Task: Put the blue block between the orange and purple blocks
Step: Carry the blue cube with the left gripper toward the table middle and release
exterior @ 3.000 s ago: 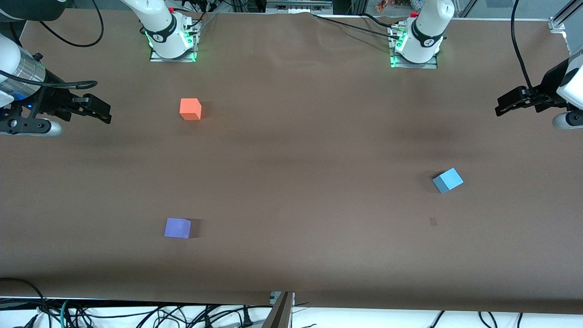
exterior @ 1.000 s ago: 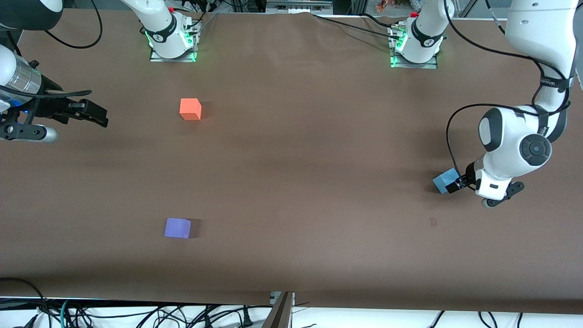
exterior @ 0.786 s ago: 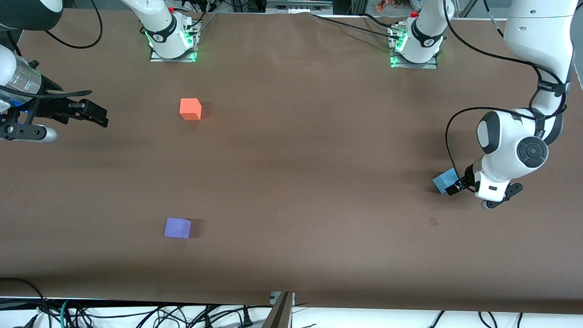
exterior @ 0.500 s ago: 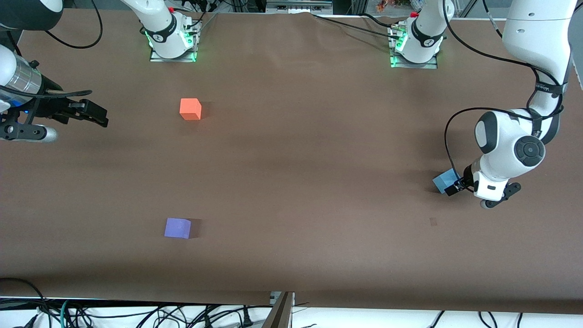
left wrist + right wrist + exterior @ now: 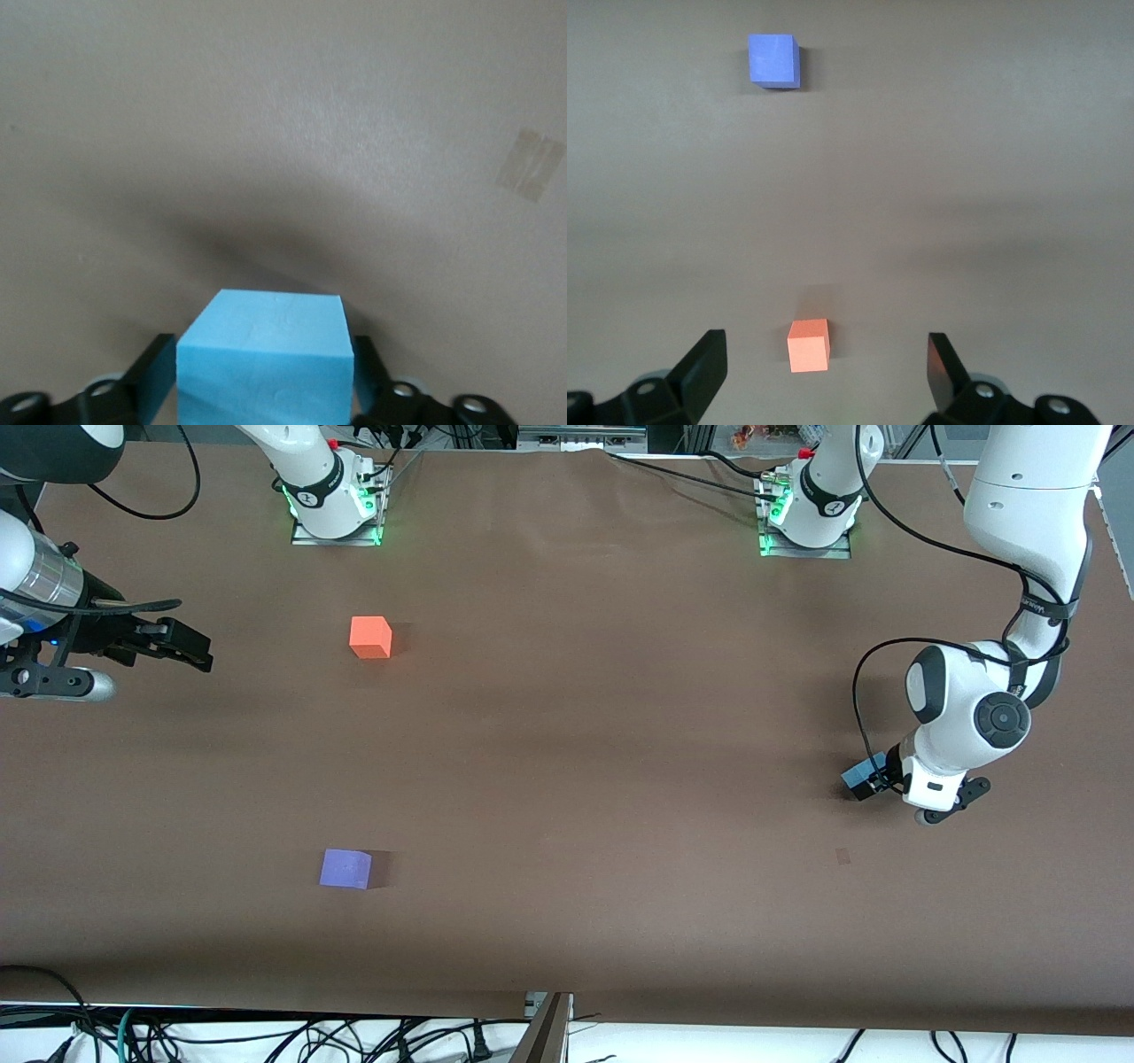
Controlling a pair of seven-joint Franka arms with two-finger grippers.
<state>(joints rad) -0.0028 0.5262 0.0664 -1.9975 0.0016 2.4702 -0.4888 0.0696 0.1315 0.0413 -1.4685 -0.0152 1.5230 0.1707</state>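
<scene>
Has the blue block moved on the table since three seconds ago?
No. The blue block sits at the same spot above the tape mark; only the left gripper has arrived, its fingers around it.

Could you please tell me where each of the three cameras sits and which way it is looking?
Front view: high across the table, facing both arms; left gripper on the blue block, right gripper waiting.
Left wrist view: on the left wrist, looking down at the blue block between its fingers.
Right wrist view: on the right wrist, over the orange block and purple block; both show in front view too.
</scene>
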